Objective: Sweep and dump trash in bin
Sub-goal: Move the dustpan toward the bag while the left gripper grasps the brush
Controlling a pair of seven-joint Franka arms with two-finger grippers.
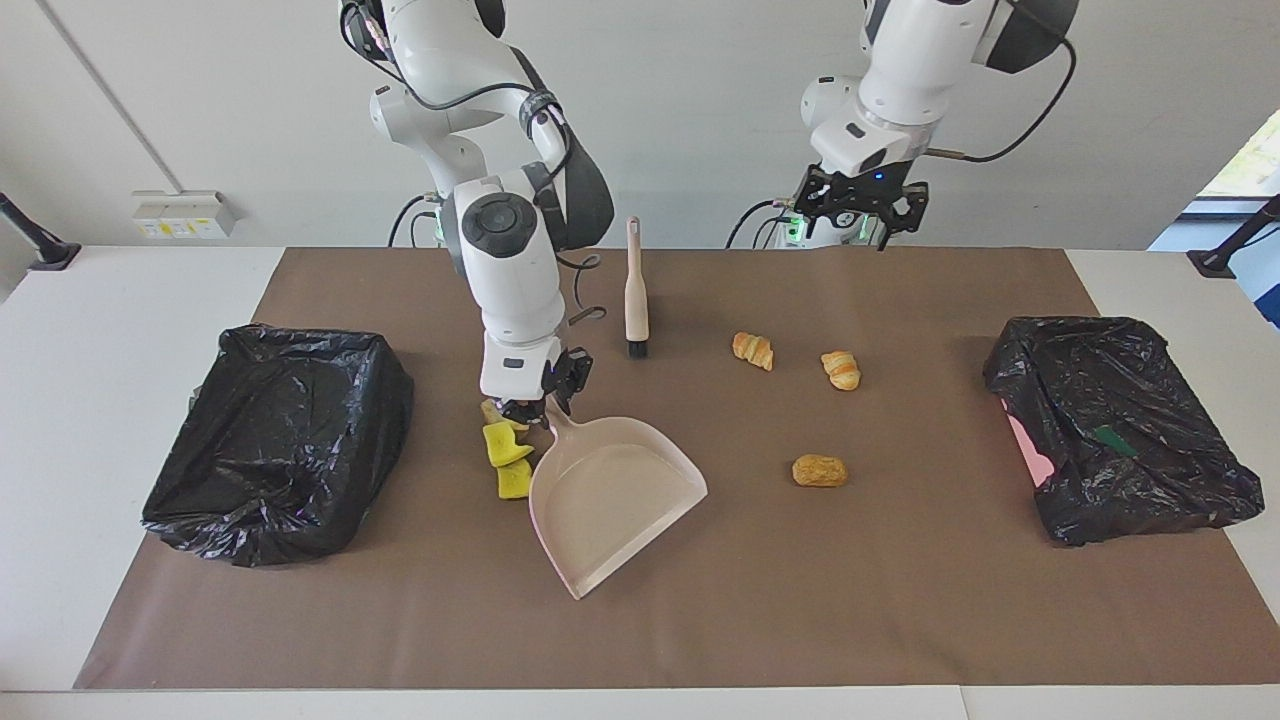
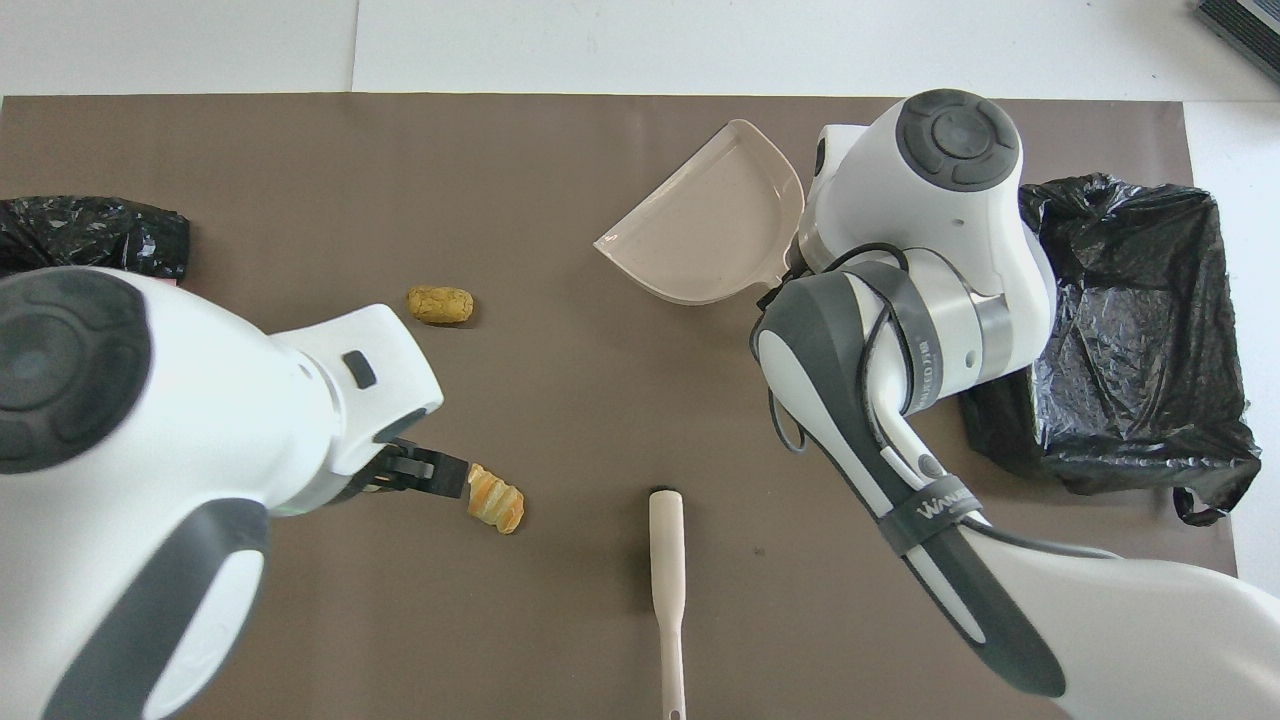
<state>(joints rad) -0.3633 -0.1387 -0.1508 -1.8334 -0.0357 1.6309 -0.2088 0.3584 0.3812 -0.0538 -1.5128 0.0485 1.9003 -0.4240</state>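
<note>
My right gripper (image 1: 541,405) is shut on the handle of the pale pink dustpan (image 1: 610,490), which is held slantwise above the mat with its open mouth facing away from the robots. Two yellow sponges (image 1: 506,446) and a beige bread chunk (image 1: 491,410) lie near the pan, toward the right arm's end. In the overhead view the right arm hides them, and the dustpan (image 2: 705,240) shows. Two croissants (image 1: 752,350) (image 1: 841,369) and a golden pastry (image 1: 819,470) lie toward the left arm's end. My left gripper (image 1: 858,215) hangs open in the air over the mat by the croissant (image 2: 495,498).
A black-bagged bin (image 1: 280,440) stands at the right arm's end. Another bin (image 1: 1120,430) stands at the left arm's end with something pink and green in it. The beige hand brush (image 1: 634,290) lies on the mat close to the robots, between the arms.
</note>
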